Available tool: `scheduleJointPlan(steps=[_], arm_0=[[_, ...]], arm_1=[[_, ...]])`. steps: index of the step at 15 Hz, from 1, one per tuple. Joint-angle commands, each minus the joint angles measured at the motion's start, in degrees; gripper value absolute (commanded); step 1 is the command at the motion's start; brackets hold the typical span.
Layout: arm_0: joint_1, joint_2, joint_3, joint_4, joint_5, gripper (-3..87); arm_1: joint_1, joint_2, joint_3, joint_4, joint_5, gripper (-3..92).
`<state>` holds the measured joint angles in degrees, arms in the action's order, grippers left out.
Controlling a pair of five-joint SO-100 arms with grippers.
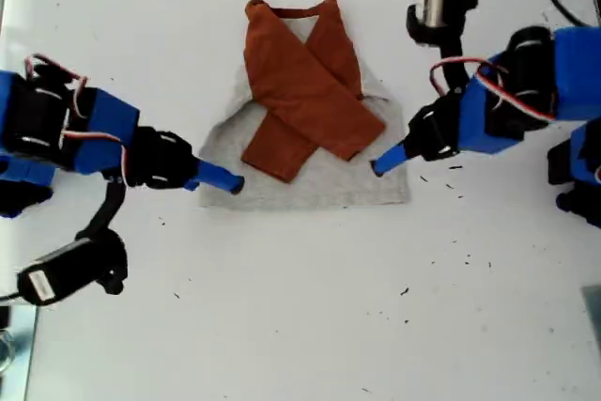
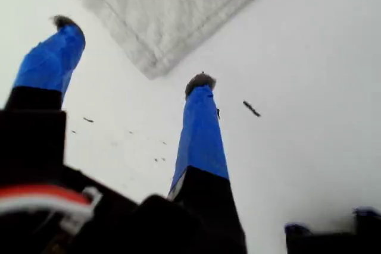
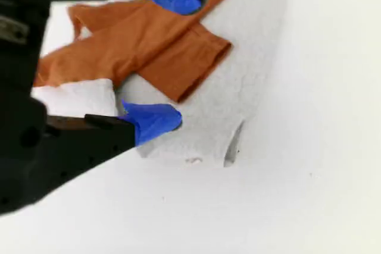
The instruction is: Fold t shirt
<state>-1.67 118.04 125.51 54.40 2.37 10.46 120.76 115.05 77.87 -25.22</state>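
My first gripper [image 2: 128, 52] and my second gripper [image 3: 178, 57], fingers spread, should each pinch a bottom corner of the t shirt [image 1: 310, 110] and fold it up evenly.

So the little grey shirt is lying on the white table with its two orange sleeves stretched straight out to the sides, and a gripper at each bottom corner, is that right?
Not quite. The sleeves are not stretched out: the exterior view shows them folded in and crossed over the front of the t shirt. The rest holds: it lies on the white table, with my first gripper and my second gripper at its bottom corners.

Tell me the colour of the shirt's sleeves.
Rust-orange sleeves, crossed over the light grey body; clearest in the exterior view.
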Motion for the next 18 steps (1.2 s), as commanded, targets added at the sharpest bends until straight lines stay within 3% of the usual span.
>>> scheduleJointPlan(steps=[1, 3, 6, 7, 9, 10, 13, 18], arm_0=[[1.3, -5.4, 1.8, -7.6, -1.9, 27.8], [-0.4, -11.4, 3.5, -12.5, -3.1, 28.4], [-2.4, -16.9, 6.4, -18.6, -3.3, 22.5], [-2.6, -18.7, 6.2, -18.8, -3.4, 18.6], [-3.0, -20.3, 5.6, -19.0, -3.3, -0.2], [-3.2, -20.8, 5.2, -18.9, -2.7, -0.3], [-1.8, -20.3, 1.5, -16.9, -1.8, -0.3], [3.3, -18.7, -13.7, -7.1, 0.4, -0.3]], arm_1=[[-2.1, -1.5, 5.4, -6.8, 3.5, 34.0], [-2.0, -5.4, 8.6, -13.8, 3.9, 33.6], [-0.9, -15.2, 7.0, -19.8, 2.9, 33.0], [-0.9, -18.5, 5.8, -20.7, 3.3, 31.5], [-1.5, -23.1, 4.5, -21.5, 4.3, 21.3], [-1.9, -23.7, 4.2, -21.7, 4.7, 3.5], [-3.3, -21.4, 3.8, -21.6, 4.2, 3.2], [-6.4, -5.4, 3.1, -15.6, 4.6, 3.0]])
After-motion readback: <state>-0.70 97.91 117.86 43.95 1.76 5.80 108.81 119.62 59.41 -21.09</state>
